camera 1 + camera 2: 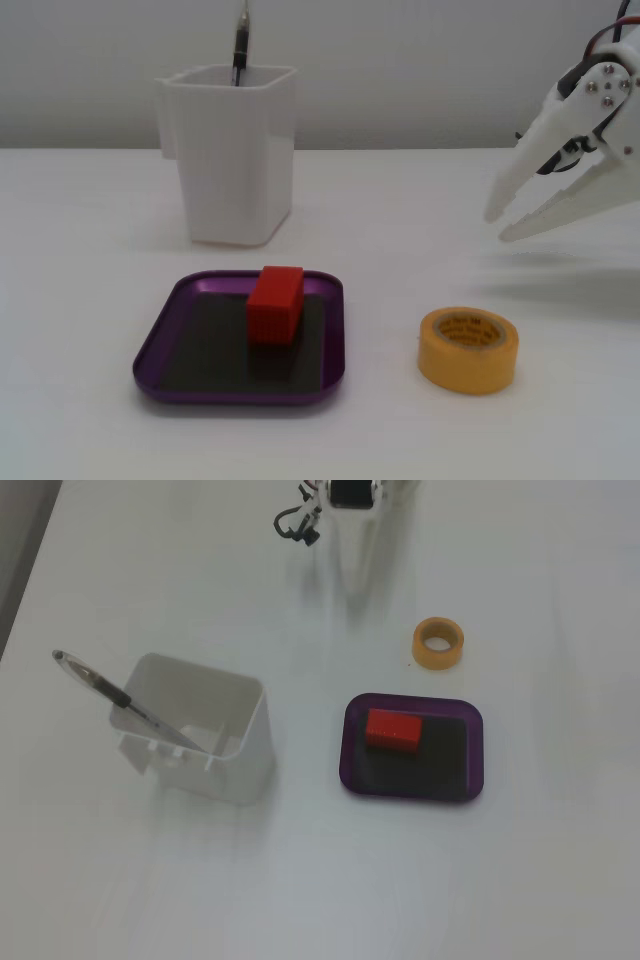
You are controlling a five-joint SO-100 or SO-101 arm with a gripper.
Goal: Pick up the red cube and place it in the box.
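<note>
- We find the red cube (275,304) already sitting inside the box (157,345), resting flat on the dark floor toward the back rim in a fixed view (393,729); from above it sits at the tray's left end, close to the rim. We judge the placing step to be done.
- The cube looks matte and solid red, with crisp edges and one face squarely toward the front camera. It stands upright, not leaning on the rim. From above it reads as somewhat longer than wide.
- The box is a shallow purple metallic tray with rounded corners and a raised lip, and that lip is likely what makes it a safe resting place: the cube cannot slide off.
- The gripper (497,225) hangs well apart from the tray, off at the right edge of the front view, above the table. Its two white fingers are spread with clear air between them and nothing held. We take this as a retreat posture, clear of the cube so nothing gets knocked.
- Between gripper and tray lies a yellow tape roll (467,349), flat on the table, near the tray but not touching it.
- Behind the tray stands a tall white cup (230,150) with a pen (240,45) leaning inside, well clear of the cube.
</note>
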